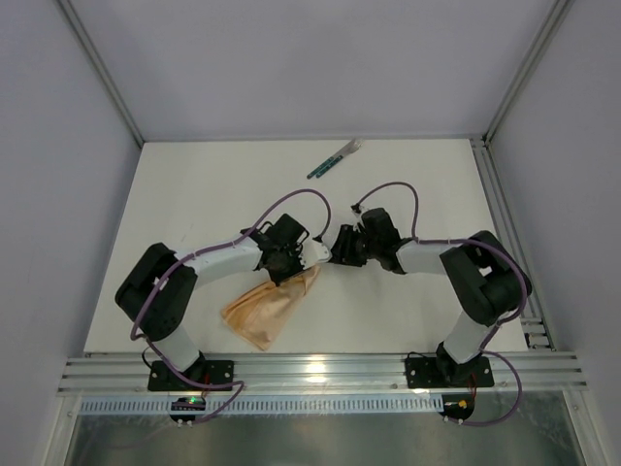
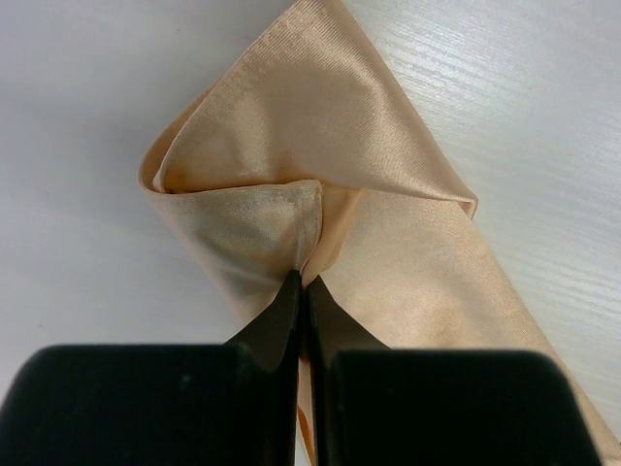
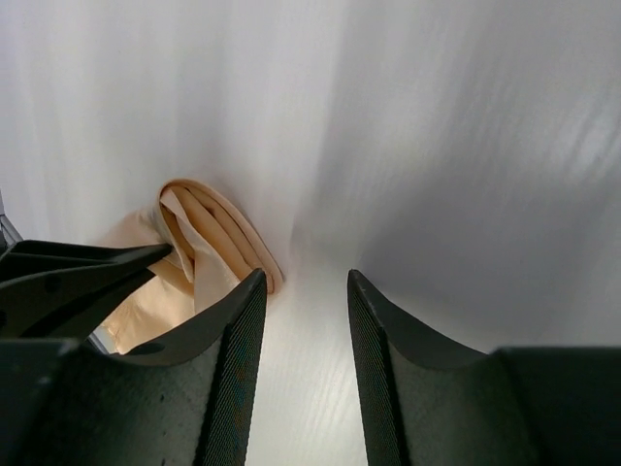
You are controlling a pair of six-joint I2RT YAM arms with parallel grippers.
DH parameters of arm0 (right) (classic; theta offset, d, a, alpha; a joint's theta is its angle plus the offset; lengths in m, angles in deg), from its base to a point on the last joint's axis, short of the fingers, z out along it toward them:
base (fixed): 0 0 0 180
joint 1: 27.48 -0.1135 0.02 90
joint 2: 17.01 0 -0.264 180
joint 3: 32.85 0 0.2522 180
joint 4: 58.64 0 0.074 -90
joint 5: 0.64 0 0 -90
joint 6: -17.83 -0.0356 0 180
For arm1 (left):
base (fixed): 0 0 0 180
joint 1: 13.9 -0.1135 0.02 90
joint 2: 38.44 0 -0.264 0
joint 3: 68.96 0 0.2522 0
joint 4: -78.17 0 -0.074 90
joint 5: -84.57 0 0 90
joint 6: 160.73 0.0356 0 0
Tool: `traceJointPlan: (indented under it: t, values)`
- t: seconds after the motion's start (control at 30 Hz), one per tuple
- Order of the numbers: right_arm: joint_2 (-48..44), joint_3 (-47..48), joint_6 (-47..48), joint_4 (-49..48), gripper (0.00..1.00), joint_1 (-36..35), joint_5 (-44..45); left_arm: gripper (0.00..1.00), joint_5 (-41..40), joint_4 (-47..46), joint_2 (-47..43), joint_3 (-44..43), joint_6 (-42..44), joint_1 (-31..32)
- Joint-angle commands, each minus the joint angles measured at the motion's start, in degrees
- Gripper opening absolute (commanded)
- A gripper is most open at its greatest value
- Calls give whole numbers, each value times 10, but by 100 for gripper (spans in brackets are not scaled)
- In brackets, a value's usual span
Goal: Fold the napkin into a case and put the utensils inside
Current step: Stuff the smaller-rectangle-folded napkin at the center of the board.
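Left gripper [image 2: 303, 280]: pinched on a napkin [image 2: 330, 126] fold
Right gripper [image 3: 306, 282]: jaws apart, seemingly empty, beside napkin
Utensils [image 1: 335, 158]: well apart

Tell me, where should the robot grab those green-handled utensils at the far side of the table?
Probably near the middle of the utensils, where the green handles meet the pale ends, coming straight down from above. They lie flat and slanted on the table, long and thin, so a grip across their narrow width suits best.
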Motion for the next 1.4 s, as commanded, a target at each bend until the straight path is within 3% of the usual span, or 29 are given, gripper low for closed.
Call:
traceJointPlan:
  t: [0.0,0.2,0.47,0.97,1.13,1.37]
  values:
    - [-67,-54,-39,-74,43,-2,31,0,10,-16,-17,8,-20,-3]
    - [-157,-127,-67,-150,38,-83,123,0,17,-19,-15,12,-27,-3]
    - [-62,-175,-176,-370,31,-127,143,0,19,-19,-26,16,-37,-3]
    - [17,-163,-174,-418,32,-160,180,2,22,-33,-19,10,-67,-3]
    - [48,-162,-191,-483,26,-167,160,2,27,-34,-16,9,-74,-3]
    - [7,-174,-173,-453,18,-170,188,2,28,-30,-5,9,-72,-3]
